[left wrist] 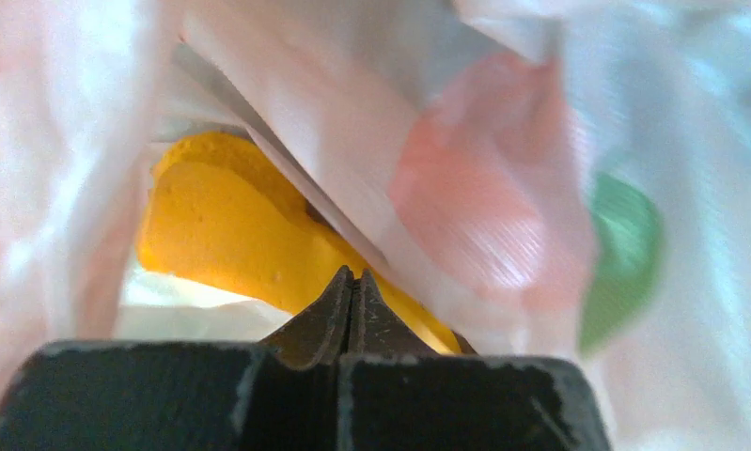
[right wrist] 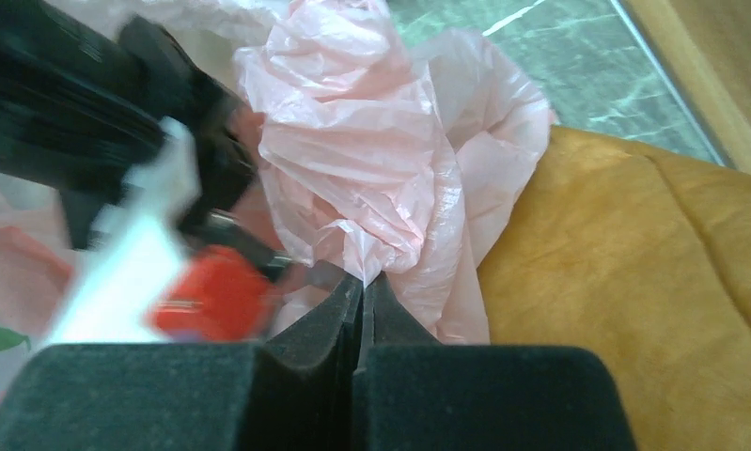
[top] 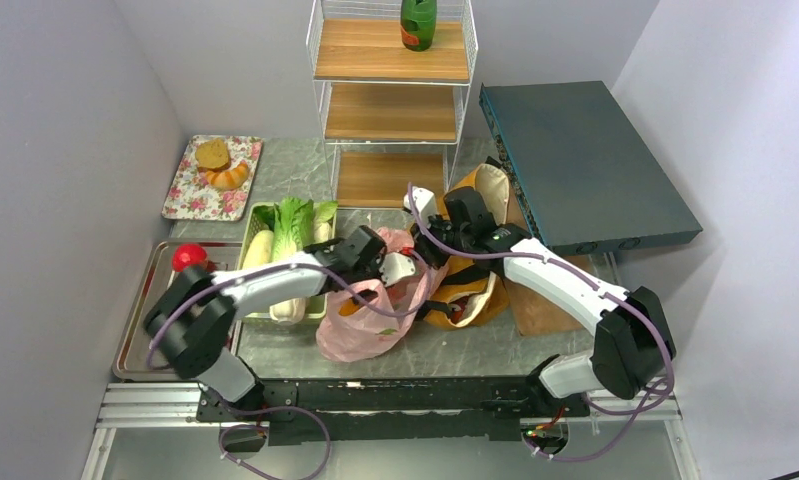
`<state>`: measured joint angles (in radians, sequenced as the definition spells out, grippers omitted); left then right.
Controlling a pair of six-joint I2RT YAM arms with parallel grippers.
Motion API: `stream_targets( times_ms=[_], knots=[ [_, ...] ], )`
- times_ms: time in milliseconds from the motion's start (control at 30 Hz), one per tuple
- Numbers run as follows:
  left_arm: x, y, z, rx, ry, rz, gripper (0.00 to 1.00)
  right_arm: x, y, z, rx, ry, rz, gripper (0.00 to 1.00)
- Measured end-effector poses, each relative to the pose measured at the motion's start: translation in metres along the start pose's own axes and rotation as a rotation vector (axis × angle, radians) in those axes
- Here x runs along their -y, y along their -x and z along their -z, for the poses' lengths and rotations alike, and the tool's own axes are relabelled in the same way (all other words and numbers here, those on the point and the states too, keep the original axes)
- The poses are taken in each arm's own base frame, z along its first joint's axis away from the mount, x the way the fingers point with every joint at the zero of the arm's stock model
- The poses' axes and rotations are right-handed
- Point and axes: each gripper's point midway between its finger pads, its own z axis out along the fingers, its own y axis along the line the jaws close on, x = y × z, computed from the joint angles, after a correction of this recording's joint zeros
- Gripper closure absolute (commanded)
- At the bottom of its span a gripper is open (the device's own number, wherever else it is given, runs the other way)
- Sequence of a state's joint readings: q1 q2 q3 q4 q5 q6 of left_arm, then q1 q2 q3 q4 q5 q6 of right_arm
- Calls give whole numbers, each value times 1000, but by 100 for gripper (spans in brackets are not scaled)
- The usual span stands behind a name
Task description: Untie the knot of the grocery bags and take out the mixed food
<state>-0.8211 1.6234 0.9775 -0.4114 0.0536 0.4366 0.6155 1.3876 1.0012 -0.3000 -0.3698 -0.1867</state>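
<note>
Only up close: left claw clenched inside pink bag; right claw tight on its film.

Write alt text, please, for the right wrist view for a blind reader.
The shut right gripper pinches a bunched fold of the thin, crumpled pink plastic bag. A mustard-brown fabric tote lies to its right; the blurred black-and-white left arm is at the left.

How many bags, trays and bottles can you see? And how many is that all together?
Bags: 2 (pink plastic bag, brown tote)
Trays: 3 (flowery tray, metal tray, green tray)
Bottles: 1 (green bottle)
Total: 6
</note>
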Motion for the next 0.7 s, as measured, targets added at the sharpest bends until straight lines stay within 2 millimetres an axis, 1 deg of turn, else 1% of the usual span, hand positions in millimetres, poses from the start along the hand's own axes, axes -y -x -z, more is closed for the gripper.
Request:
stream_targets(
  times_ms=[67,133,200,233,300,333,400,433,500,567,633,667,700],
  knots=[
    [4,5,21,77,-11,11,100,-7,-1,-2,-6,23,-1,100],
    [9,18,49,192,-12,-4,100,-12,-3,-5,-14,44,-3,100],
    [13,39,83,353,-2,-54,100,-13,-7,-8,-26,51,-10,100],
    [16,52,105,452,6,-94,100,-13,-9,-10,-35,52,-18,100],
    [23,69,140,611,17,-174,100,-11,-14,-15,-52,51,-32,100],
    [28,74,154,667,14,-211,100,-10,-16,-17,-60,50,-38,100],
    [38,81,173,742,-4,-279,100,-8,-17,-21,-70,43,-51,100],
    [42,83,178,762,-17,-306,100,-7,-16,-23,-73,38,-58,100],
    [49,84,182,772,-50,-335,100,-4,-14,-26,-73,32,-68,100],
    [53,81,177,755,-77,-345,99,-3,-11,-27,-66,27,-73,100],
    [56,77,173,733,-90,-352,82,-3,-8,-27,-56,25,-75,100],
    [58,75,169,716,-93,-365,75,-3,-6,-27,-50,25,-73,100],
    [61,74,163,695,-102,-375,72,-3,-5,-27,-46,27,-72,100]
  ],
)
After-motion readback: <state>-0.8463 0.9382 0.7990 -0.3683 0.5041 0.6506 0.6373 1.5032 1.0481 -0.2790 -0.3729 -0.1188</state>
